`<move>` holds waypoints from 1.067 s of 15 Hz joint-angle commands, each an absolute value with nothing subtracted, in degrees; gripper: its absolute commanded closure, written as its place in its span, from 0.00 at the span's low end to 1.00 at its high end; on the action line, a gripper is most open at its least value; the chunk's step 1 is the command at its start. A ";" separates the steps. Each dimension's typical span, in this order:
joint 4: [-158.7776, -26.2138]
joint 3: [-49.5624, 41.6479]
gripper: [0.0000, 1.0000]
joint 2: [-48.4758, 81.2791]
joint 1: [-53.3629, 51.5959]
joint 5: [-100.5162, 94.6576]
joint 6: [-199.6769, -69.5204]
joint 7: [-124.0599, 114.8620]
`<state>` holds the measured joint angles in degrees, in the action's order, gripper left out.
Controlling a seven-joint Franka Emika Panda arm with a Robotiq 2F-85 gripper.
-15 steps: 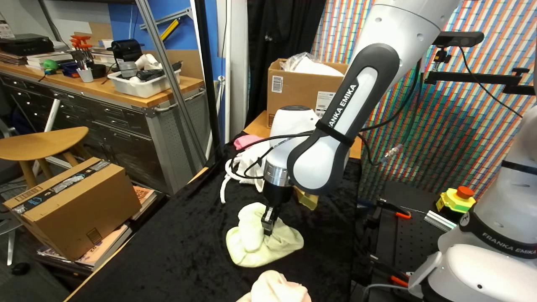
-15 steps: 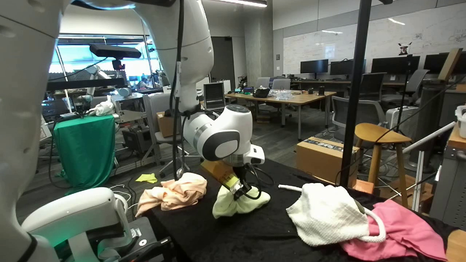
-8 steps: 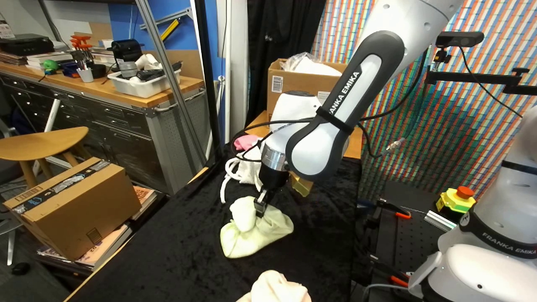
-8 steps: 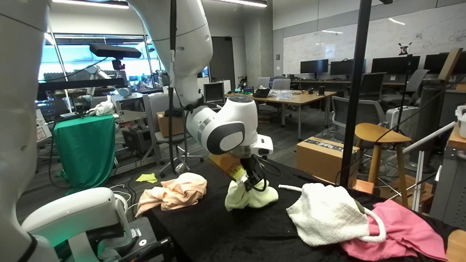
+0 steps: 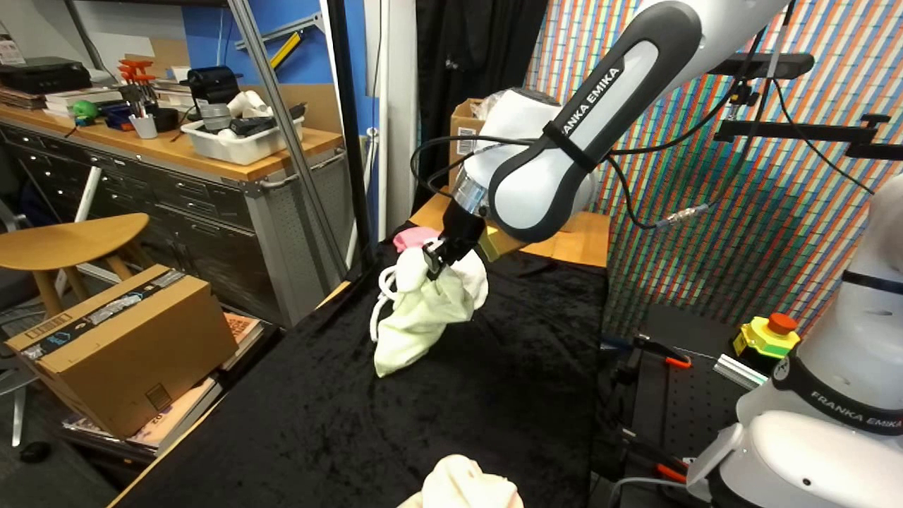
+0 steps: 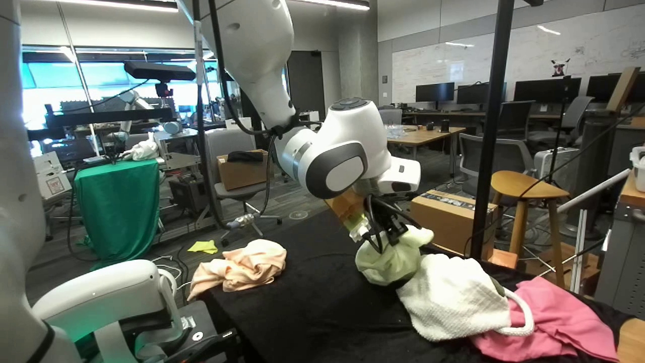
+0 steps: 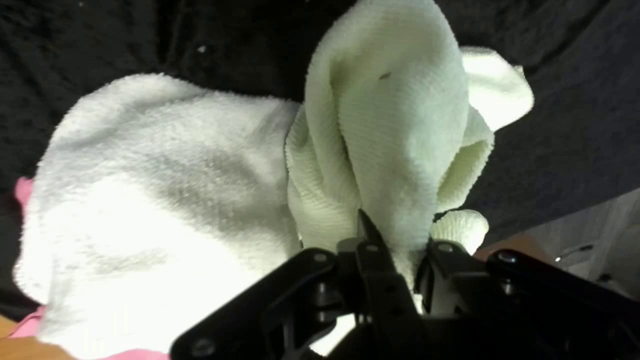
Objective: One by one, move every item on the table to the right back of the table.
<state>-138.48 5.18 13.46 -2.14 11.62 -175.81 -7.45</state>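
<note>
My gripper (image 7: 397, 235) is shut on a bunched pale yellow-green cloth (image 7: 390, 125), whose fold is pinched between the fingers. The cloth hangs from the tilted gripper (image 5: 432, 262) beside the white cloth (image 6: 453, 297); whether its lowest fold (image 5: 395, 356) touches the table I cannot tell. A white looped rope (image 6: 524, 315) shows at the white cloth's edge, and a pink cloth (image 6: 549, 322) lies partly under both. Away from these, a peach-cream cloth (image 6: 247, 267) rests at the edge of the black table (image 5: 317, 423). A tiny white piece (image 7: 201, 49) lies on the black fabric.
Beyond the black fabric is a bare wooden surface (image 5: 575, 238) with a cardboard box (image 5: 464, 152) on it. A black pole (image 6: 491, 131) rises along the table's side, near a floor-level cardboard box (image 5: 127, 346). Cables loop from the arm. A yellow cloth (image 6: 203, 246) is on the floor.
The gripper has risen and tilted, carrying the pale yellow-green cloth up and across toward the white and pink cloths. The peach-cream, white and pink cloths have stayed put.
</note>
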 commanded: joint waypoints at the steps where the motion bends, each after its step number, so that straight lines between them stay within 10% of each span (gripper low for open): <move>1: -140.73 -3.66 0.86 11.40 -7.53 9.27 -180.31 -17.42; 9: -143.00 -32.03 0.85 16.92 -28.61 11.98 -189.21 -34.44; 10: -143.23 -35.16 0.66 18.29 -31.88 13.33 -189.83 -35.66; 16: -145.93 -47.66 0.23 23.81 -49.04 19.63 -188.90 -39.44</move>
